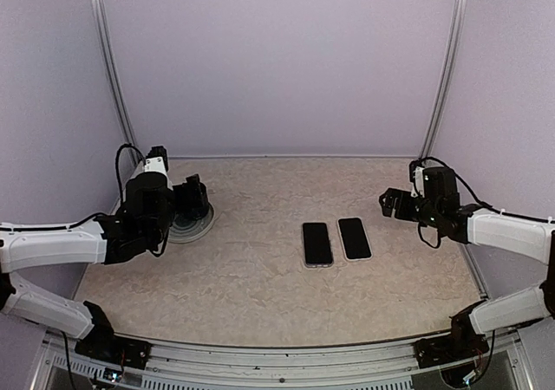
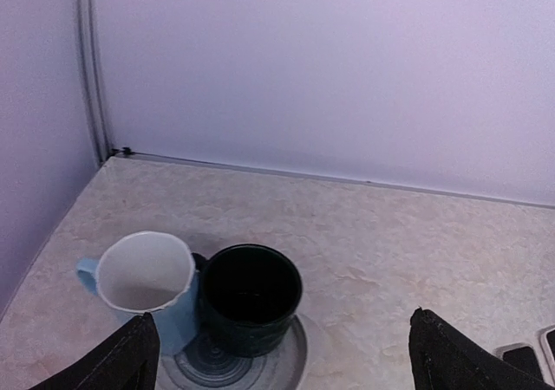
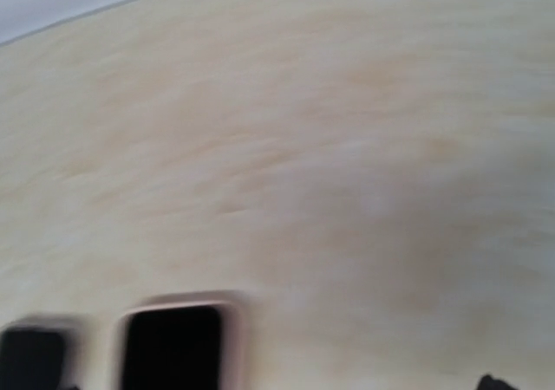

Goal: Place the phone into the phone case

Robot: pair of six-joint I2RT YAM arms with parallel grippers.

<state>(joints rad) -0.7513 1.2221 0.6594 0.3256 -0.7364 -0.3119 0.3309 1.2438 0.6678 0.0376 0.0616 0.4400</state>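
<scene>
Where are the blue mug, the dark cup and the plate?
blue mug [image 2: 143, 276], left wrist view, on its pale inside.
dark cup [image 2: 251, 286], left wrist view, on its dark inside.
plate [image 2: 291, 362], left wrist view, on its bare rim right of the cup.

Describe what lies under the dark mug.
A grey ringed plate lies under the dark mug, with its rim showing around the mug's base. The plate's middle is hidden by the mug.

Blurred. Pale-rimmed dark rectangle [image 3: 169, 345] and second dark rectangle [image 3: 30, 360] side by side on marbled tabletop [image 3: 347, 147].
</scene>
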